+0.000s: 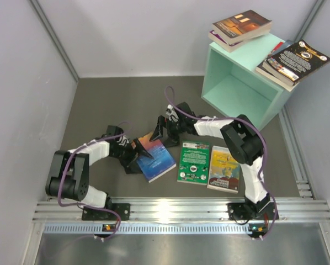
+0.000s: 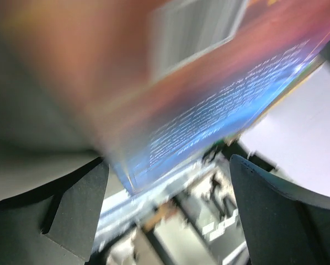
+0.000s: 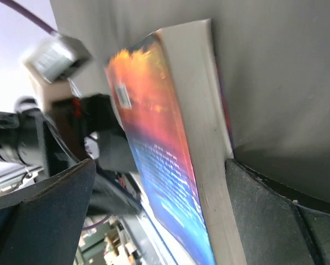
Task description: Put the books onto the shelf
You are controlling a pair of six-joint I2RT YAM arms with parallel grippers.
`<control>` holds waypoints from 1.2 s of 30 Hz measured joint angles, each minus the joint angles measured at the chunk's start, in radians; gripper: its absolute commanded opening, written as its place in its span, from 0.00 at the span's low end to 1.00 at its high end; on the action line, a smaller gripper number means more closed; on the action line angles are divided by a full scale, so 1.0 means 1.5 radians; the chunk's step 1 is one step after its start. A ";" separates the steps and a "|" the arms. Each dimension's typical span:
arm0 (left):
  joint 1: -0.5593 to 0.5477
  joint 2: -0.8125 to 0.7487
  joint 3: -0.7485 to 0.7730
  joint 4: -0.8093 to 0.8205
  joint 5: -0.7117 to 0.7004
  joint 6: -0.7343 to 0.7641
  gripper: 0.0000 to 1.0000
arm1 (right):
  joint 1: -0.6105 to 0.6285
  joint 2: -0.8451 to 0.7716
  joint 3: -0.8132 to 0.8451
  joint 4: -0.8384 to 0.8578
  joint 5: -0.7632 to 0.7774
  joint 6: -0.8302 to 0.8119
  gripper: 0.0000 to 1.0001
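A blue-orange book (image 1: 160, 160) lies on the dark mat between the arms, its far left corner raised. My left gripper (image 1: 142, 154) is at its left edge, open, with the book's corner (image 2: 220, 99) between the jaws (image 2: 169, 165). My right gripper (image 1: 158, 132) is at the book's far end, open and straddling the book (image 3: 154, 121); its right finger (image 3: 264, 210) touches the page edge. A green book (image 1: 193, 162) and a yellow book (image 1: 224, 168) lie flat to the right. The mint-green shelf (image 1: 264, 102) stands at the back right.
On top of the shelf lie a brown book over a purple one (image 1: 240, 26) and a black book stack (image 1: 293, 62) that overhangs the right edge. Grey walls close in both sides. An aluminium rail (image 1: 170, 210) runs along the near edge.
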 measured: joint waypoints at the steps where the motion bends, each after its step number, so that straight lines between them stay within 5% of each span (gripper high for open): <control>1: 0.017 -0.009 0.000 0.009 -0.013 -0.004 0.92 | -0.003 0.000 0.000 0.005 0.002 -0.002 1.00; 5: 0.066 -0.031 0.020 0.033 -0.073 -0.007 0.92 | -0.008 0.000 0.003 -0.018 -0.007 -0.026 0.96; 8: 0.083 -0.031 0.072 0.085 -0.107 -0.015 0.91 | -0.008 0.000 0.011 -0.078 -0.031 -0.054 0.84; 10: 0.081 -0.031 0.120 0.161 -0.090 -0.036 0.90 | -0.002 0.001 0.008 -0.113 -0.057 -0.061 0.71; 16: 0.067 -0.030 0.173 0.314 -0.045 -0.078 0.87 | 0.044 0.005 0.000 -0.160 -0.092 -0.064 0.58; 21: 0.066 -0.027 0.157 0.284 -0.046 -0.067 0.89 | 0.043 0.005 0.002 -0.161 -0.068 -0.045 0.74; 27: 0.066 -0.027 0.190 0.069 -0.173 0.066 0.92 | 0.017 -0.024 0.002 -0.201 0.008 -0.033 0.93; 36: 0.044 0.035 0.154 -0.034 -0.247 0.165 0.91 | -0.017 -0.047 0.002 -0.247 0.083 -0.033 0.97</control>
